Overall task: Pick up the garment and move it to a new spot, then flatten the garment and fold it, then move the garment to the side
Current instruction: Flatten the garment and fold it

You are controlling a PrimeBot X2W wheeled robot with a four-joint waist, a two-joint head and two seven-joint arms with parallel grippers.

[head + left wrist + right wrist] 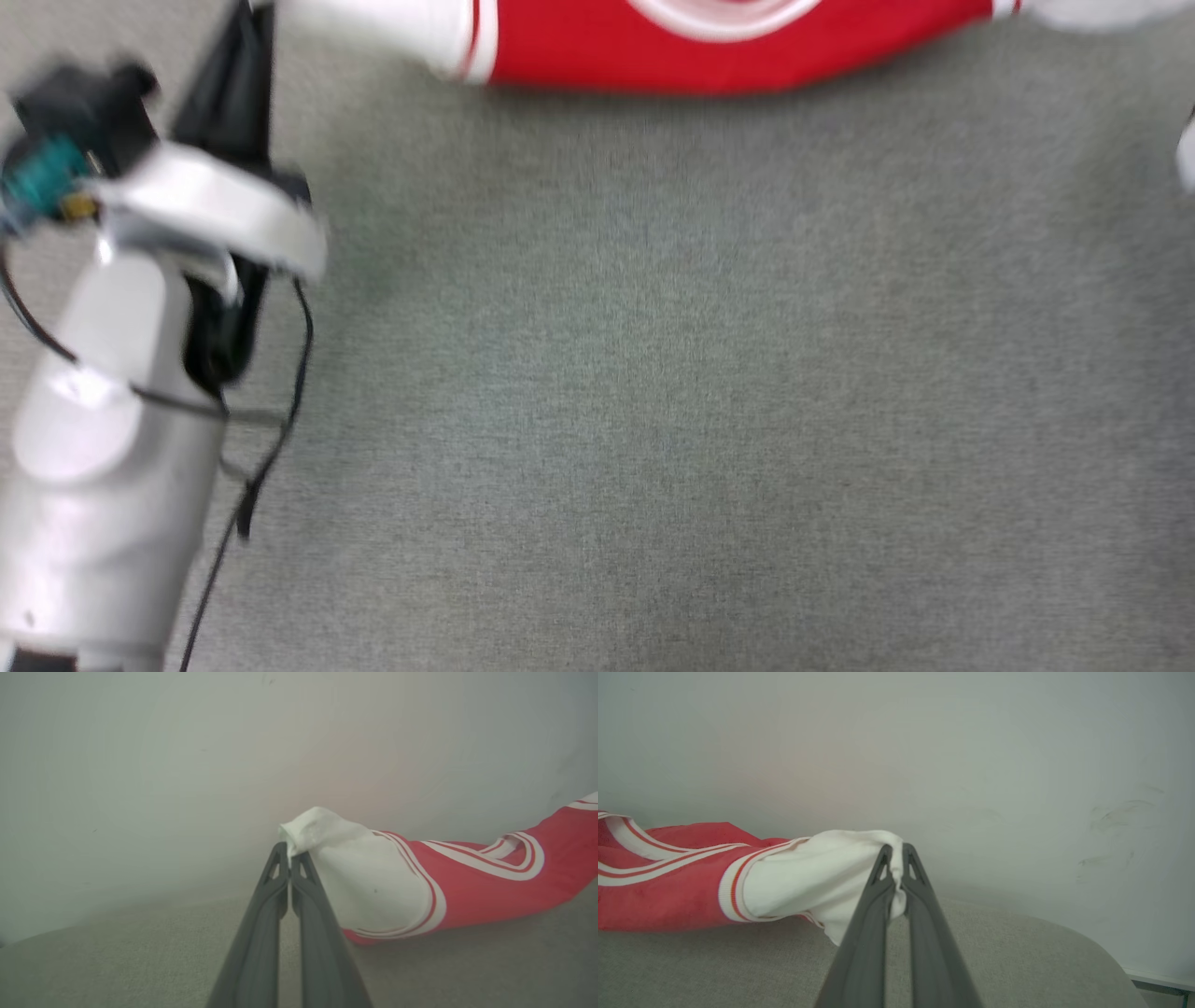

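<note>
Now the left arm reaches forward. The left gripper is pinched tight on one white sleeve of the garment and the right gripper on the other. The garment hangs stretched between them, low over the grey table beside the wall.

We get soft, even light, no hard shadows. Head view motion-blurred, esp. pale grey robot forearm. Wrist views sharper; red-and-white fabric jersey tints pale wall faintly pink.
</note>
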